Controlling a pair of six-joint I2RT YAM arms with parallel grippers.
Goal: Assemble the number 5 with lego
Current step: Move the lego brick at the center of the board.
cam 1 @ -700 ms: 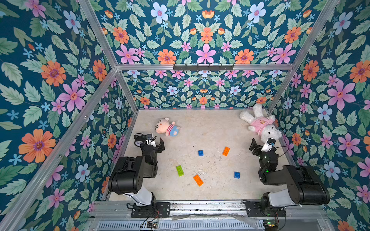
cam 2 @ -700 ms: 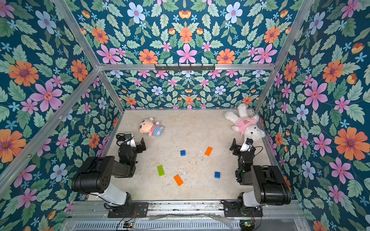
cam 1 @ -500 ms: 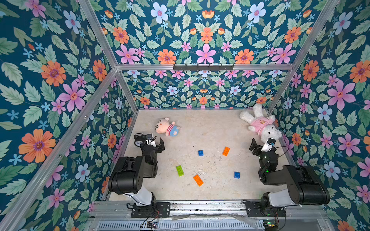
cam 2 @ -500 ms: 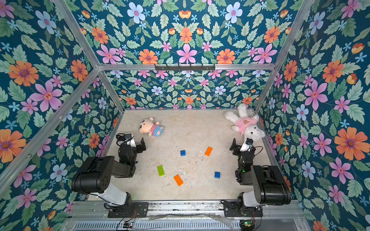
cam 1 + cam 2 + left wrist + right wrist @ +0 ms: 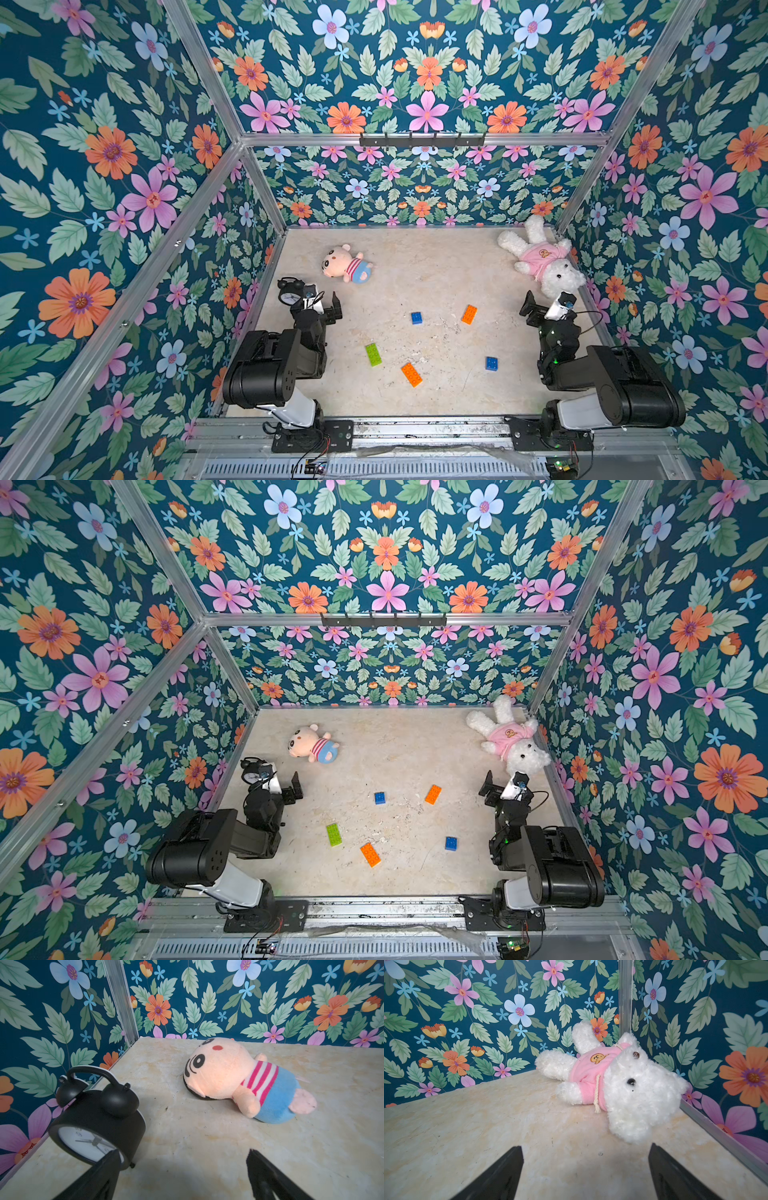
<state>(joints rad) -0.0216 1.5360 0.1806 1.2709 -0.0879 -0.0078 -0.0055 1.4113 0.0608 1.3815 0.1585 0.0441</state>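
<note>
Orange, blue and green bricks lie loose around the middle of the table (image 5: 415, 270). None is joined, so the 5 is not started. Take the far wall (image 5: 415, 187) as 12 o'clock. You then have the far blue brick (image 5: 416, 318) at 11, the far orange brick (image 5: 468, 313) at 2, the near blue brick (image 5: 491, 363) at 4, the near orange brick (image 5: 411, 374) at 7 and the green brick (image 5: 372, 354) at 9.

They are well apart, which I think leaves room for fingers around each one. Your left gripper (image 5: 182, 1159) at the 9 o'clock edge and your right gripper (image 5: 585, 1149) at the 3 o'clock edge are both spread wide and empty. Both arms are folded back, probably to keep the middle free.

Mind the clock (image 5: 97, 1118) just beside one left finger (image 5: 104, 1174). The doll (image 5: 347, 266) at 11 and the bear (image 5: 540, 259) at 1 are not needed.
</note>
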